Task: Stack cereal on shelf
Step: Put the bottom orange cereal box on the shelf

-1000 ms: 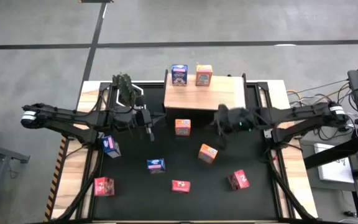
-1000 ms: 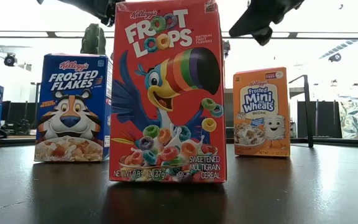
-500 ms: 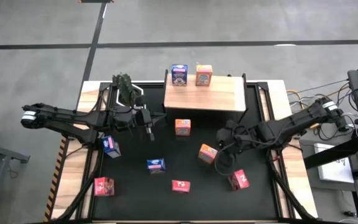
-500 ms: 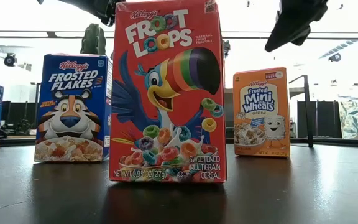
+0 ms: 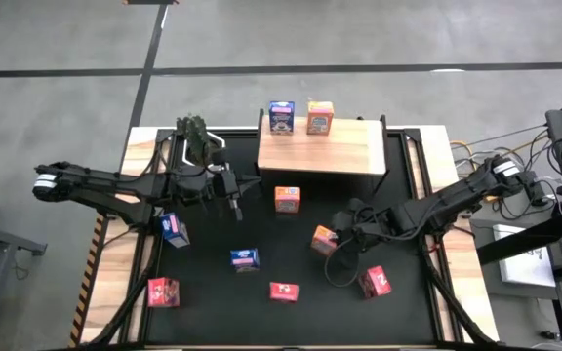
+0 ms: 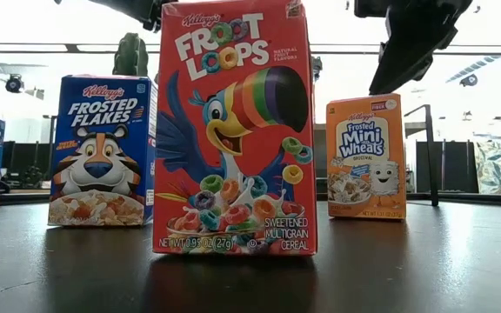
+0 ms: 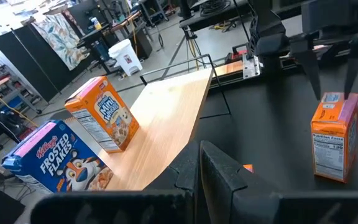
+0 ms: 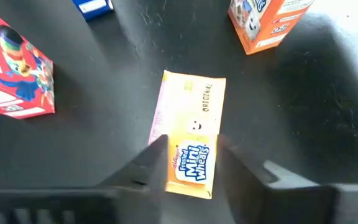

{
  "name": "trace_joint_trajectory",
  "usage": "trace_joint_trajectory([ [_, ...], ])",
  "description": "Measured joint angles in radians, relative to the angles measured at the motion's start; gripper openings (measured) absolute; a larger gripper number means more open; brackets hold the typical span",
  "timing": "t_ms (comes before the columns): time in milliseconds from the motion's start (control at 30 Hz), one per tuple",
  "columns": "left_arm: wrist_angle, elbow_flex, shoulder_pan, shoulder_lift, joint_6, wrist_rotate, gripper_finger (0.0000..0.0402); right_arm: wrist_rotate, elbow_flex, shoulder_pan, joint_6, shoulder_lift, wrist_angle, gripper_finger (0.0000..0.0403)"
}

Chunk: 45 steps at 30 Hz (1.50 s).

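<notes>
Two cereal boxes, one blue (image 5: 281, 117) and one orange (image 5: 320, 118), stand at the far edge of the wooden shelf (image 5: 322, 151). Several more boxes stand on the black mat (image 5: 213, 312). One of them is an upright orange Mini Wheats box (image 5: 325, 239) (image 8: 193, 140) at mid-mat. My right gripper (image 5: 338, 242) (image 8: 193, 163) is open and points down over this box, with one finger on each side of its top. My left gripper (image 5: 234, 202) is shut and holds nothing. It hovers left of another orange box (image 5: 287, 199). My right gripper comes at the orange Mini Wheats box from above, its fingertips (image 7: 316, 93) level with the box's top end (image 7: 335, 99), one at each side. The box stands upright on the mat. I cannot tell whether the fingers touch it.
Around the orange box stand red boxes (image 5: 376, 282) (image 5: 283, 291) (image 5: 163, 291) and blue boxes (image 5: 245, 258) (image 5: 174, 227). A potted plant (image 5: 198, 138) stands at the far left, beside the shelf. Most of the shelf board is bare wood.
My right gripper has left the shelf's near edge. It has moved toward the table's near edge and down, and it now stands over the orange box at mid-mat. No box has moved.
</notes>
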Motion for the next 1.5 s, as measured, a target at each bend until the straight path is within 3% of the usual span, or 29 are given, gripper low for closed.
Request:
trace_joint_trajectory([
  [267, 0.014, 0.000, 0.000, 0.000, 0.020, 0.000, 0.0000, -0.033, 0.000, 0.000, 0.022, 0.003, 0.019, 0.0271],
  [500, 0.017, 0.000, 0.000, 0.000, 0.025, 0.000, 0.0000, -0.037, 0.001, 0.000, 0.046, 0.052, 0.012, 0.0306],
  [700, 0.016, 0.000, 0.000, 0.000, 0.024, 0.000, 0.0000, -0.049, 0.001, 0.000, 0.044, 0.102, -0.009, 0.0289],
  [1133, 0.016, 0.000, 0.000, 0.000, 0.023, 0.000, 0.0000, -0.050, 0.000, 0.000, 0.041, 0.082, -0.010, 0.0168],
  [1367, 0.016, 0.000, 0.000, 0.000, 0.023, 0.000, 0.0000, -0.052, 0.012, -0.006, 0.026, 0.054, -0.026, 0.0166],
  [1500, 0.016, 0.000, 0.000, 0.000, 0.018, 0.000, 0.0000, -0.069, 0.097, -0.037, -0.001, 0.027, -0.088, 0.0169],
])
